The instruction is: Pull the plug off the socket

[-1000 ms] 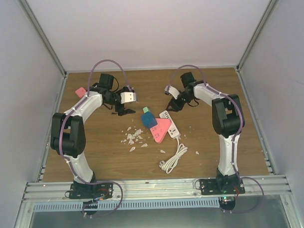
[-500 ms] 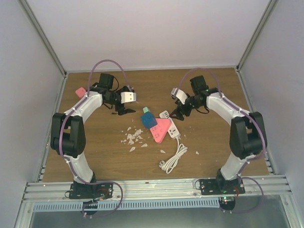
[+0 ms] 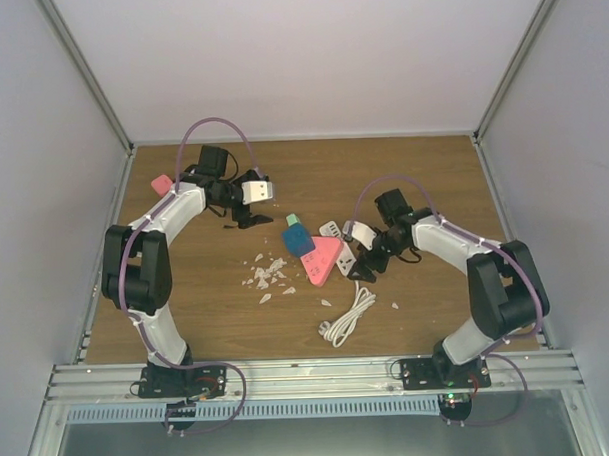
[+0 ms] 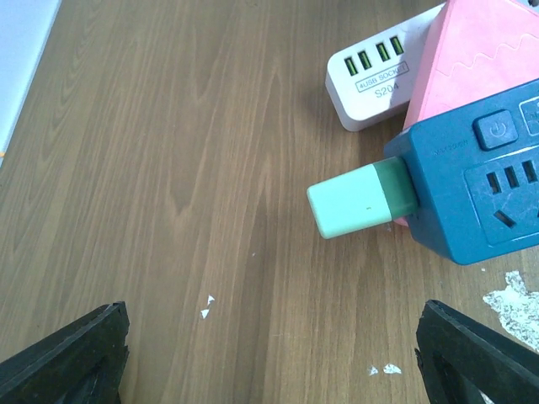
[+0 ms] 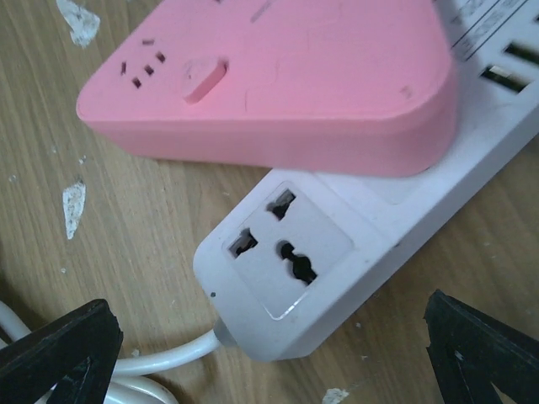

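Note:
A mint-green plug [image 4: 362, 200] [image 3: 294, 220] sticks out of the side of a dark blue socket cube [image 4: 480, 194] [image 3: 301, 241] at mid table. My left gripper [image 4: 269, 370] [image 3: 246, 216] hovers open just behind and left of it, with only bare wood between its fingers. A pink triangular socket block [image 5: 269, 76] [image 3: 326, 259] lies across a white power strip [image 5: 295, 261] [image 3: 332, 230]. My right gripper [image 5: 269, 353] [image 3: 358, 264] stands open over the strip's cable end, holding nothing.
The strip's white cable [image 3: 348, 317] lies coiled toward the near edge. White paper scraps [image 3: 266, 274] are scattered left of the pink block. A small pink piece [image 3: 162, 183] lies at the far left by the wall.
My right arm has swung from the back of the table forward and down onto the white strip's end, and its jaws have opened. The left arm has stayed put.

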You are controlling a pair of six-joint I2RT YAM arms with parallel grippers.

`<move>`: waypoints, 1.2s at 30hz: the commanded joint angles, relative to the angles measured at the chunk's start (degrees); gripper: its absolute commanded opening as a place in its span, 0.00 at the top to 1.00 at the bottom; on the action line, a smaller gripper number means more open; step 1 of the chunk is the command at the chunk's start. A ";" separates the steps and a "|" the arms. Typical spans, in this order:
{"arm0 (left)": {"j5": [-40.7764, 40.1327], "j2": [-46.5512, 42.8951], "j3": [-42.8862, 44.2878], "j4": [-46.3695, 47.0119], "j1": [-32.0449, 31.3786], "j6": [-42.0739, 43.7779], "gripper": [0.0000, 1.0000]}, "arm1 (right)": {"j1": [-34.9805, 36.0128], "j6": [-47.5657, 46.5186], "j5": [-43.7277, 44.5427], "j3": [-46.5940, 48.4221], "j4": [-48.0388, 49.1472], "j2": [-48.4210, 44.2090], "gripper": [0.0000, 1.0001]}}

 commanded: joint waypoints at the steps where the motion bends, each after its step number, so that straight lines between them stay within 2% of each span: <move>1: 2.25 0.69 1.46 2.28 -0.14 -2.27 0.07 | 1.94 2.63 6.00 -1.70 2.18 1.29 0.00; 7: 2.65 -0.11 0.31 2.29 -0.13 -2.78 0.07 | 2.49 3.87 11.36 -1.73 4.47 3.04 0.01; 12: 3.53 -0.73 -0.41 1.69 0.33 -2.52 0.06 | 1.46 2.31 13.86 0.79 4.25 5.79 0.06; 23: 4.28 -1.11 -2.24 -0.54 0.16 1.34 0.05 | -6.43 -8.40 13.15 12.02 4.60 14.13 0.11; 29: 4.32 -1.78 -4.24 -1.73 -0.76 5.55 0.08 | -7.87 -14.84 12.09 18.86 6.30 19.45 0.12; 36: 4.02 -2.61 -6.96 -1.86 -2.81 8.46 0.13 | -8.03 -15.74 10.62 26.88 7.22 24.95 0.12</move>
